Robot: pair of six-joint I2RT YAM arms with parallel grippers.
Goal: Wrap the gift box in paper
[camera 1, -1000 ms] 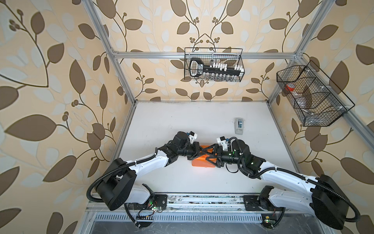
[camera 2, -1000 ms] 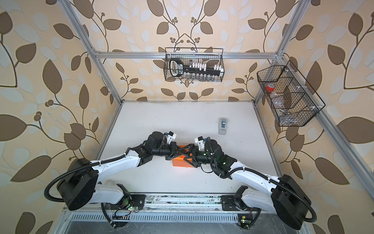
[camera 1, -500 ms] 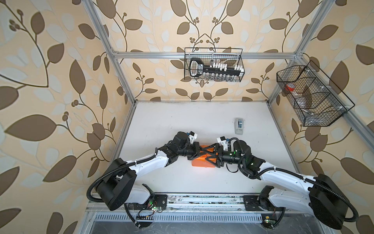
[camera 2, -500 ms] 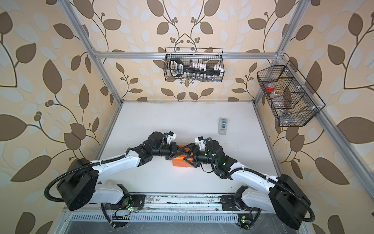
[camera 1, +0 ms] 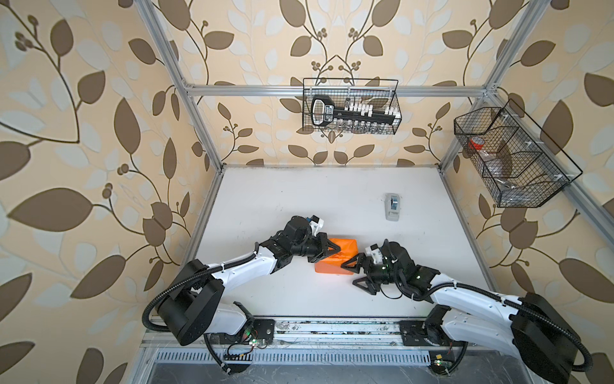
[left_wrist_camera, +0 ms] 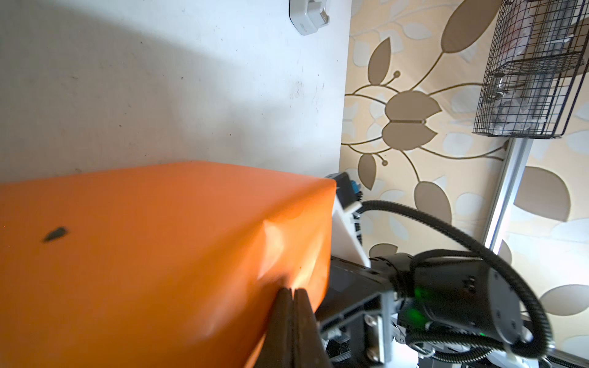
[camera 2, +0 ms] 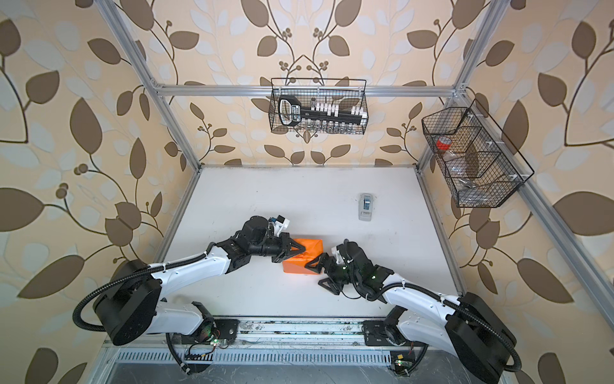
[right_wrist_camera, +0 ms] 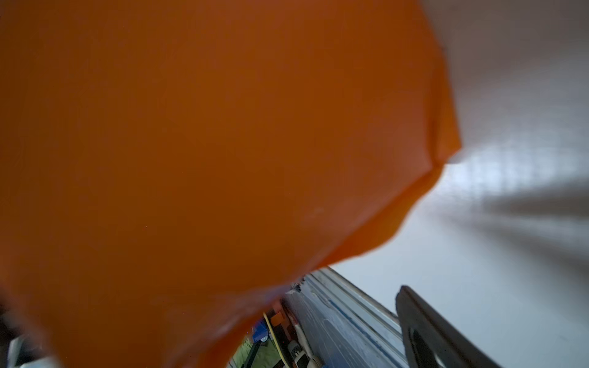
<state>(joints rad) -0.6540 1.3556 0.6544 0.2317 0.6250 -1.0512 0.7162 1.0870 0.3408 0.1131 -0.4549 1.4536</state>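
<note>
Two wire baskets (camera 1: 309, 99), tool (camera 1: 327, 114) inside one, orange paper (camera 1: 329, 267)

Gift box hidden inside paper (camera 1: 330, 266); paper blurred, edge-cropped in right wrist view.

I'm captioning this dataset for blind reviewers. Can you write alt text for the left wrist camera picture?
Orange paper, wrapped smoothly over a boxy shape, fills much of the frame, with the shut left end effector at its edge. Beyond are a white table, a small grey tape dispenser, the right arm's black wrist and a wire basket on leaf-patterned wallpaper.
</note>
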